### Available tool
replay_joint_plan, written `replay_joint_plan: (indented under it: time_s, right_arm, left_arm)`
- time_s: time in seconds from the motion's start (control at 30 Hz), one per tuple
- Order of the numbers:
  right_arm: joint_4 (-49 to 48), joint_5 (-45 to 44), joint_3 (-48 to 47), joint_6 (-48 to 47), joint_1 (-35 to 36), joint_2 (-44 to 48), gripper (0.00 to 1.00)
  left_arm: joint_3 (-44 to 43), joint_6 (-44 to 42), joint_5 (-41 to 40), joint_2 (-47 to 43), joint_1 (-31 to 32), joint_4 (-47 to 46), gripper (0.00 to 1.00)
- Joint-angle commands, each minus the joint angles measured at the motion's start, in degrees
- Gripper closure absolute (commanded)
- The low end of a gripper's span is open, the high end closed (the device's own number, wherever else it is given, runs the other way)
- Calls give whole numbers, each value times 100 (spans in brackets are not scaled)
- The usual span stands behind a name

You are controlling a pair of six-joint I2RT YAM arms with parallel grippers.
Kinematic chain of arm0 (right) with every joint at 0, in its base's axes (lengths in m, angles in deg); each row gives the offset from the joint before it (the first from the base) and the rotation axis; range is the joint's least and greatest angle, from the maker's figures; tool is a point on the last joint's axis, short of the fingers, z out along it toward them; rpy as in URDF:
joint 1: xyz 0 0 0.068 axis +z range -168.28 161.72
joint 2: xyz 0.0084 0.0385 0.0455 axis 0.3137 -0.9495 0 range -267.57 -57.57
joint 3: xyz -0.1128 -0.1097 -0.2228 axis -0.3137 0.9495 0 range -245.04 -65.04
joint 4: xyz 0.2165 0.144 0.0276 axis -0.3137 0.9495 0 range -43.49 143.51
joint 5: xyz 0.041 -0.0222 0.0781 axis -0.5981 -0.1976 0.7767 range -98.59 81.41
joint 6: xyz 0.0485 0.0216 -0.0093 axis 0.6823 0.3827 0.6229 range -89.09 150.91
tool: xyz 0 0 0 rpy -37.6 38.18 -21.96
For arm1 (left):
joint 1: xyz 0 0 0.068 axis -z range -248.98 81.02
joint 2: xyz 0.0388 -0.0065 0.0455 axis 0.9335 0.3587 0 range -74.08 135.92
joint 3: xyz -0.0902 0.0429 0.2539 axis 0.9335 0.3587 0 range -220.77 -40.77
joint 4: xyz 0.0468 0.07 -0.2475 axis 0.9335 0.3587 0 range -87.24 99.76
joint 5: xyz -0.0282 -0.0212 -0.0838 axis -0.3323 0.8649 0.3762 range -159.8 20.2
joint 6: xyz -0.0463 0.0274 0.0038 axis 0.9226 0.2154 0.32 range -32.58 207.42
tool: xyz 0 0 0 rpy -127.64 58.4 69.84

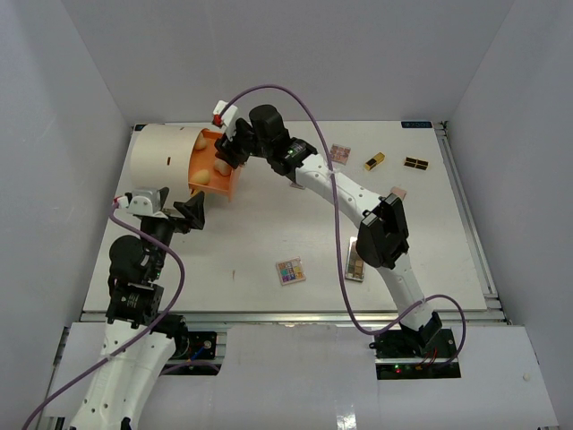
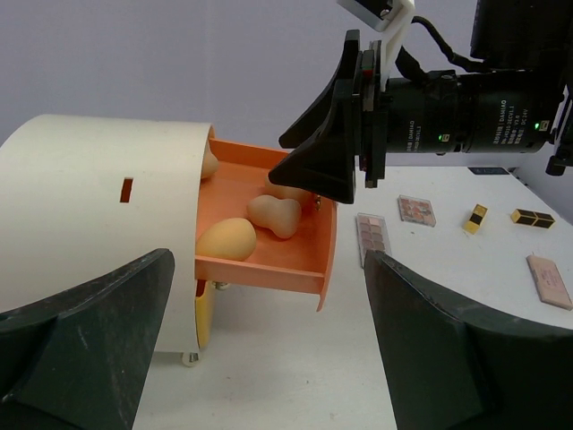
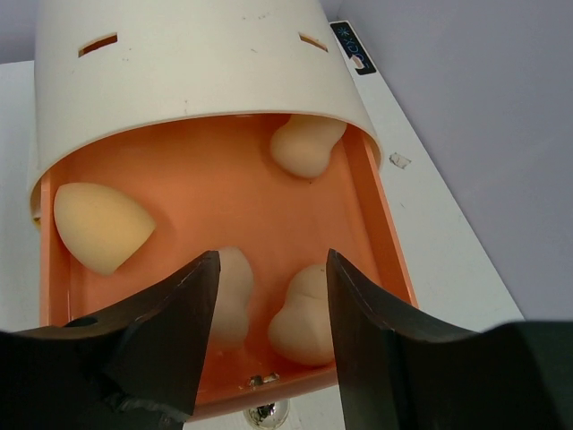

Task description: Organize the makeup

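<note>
White table (image 1: 260, 242) fills centre of top view, boxed in by plain pale grey panels: back wall (image 1: 295, 54) across top, left wall (image 1: 54, 134), right wall (image 1: 528, 134). Metal rail (image 1: 269, 315) along table's lower edge, side rail (image 1: 470, 224) down its right edge. Even, soft light.

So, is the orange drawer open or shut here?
Open: the orange drawer juts out of the cream cylinder, with tan sponges lying inside.

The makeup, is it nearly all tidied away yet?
Not yet. Done: four tan sponges lie in the orange drawer. In hand: nothing; the right arm's jaws hang open and empty above that drawer. Left: the palettes, the lipstick and the black-gold compact lie out on the table.
</note>
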Motion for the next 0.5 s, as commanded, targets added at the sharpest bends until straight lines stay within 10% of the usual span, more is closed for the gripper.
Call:
replay_joint_plan:
  time_s: [0.0, 0.47]
  right_arm:
    - [-365, -154, -285, -67, 81, 78, 42]
    - [249, 1845, 1190, 553, -665, 2213, 38]
  left_arm:
    - [20, 24, 195, 46, -38, -83, 2]
    - [-382, 454, 2605, 1354, -38, -483, 6]
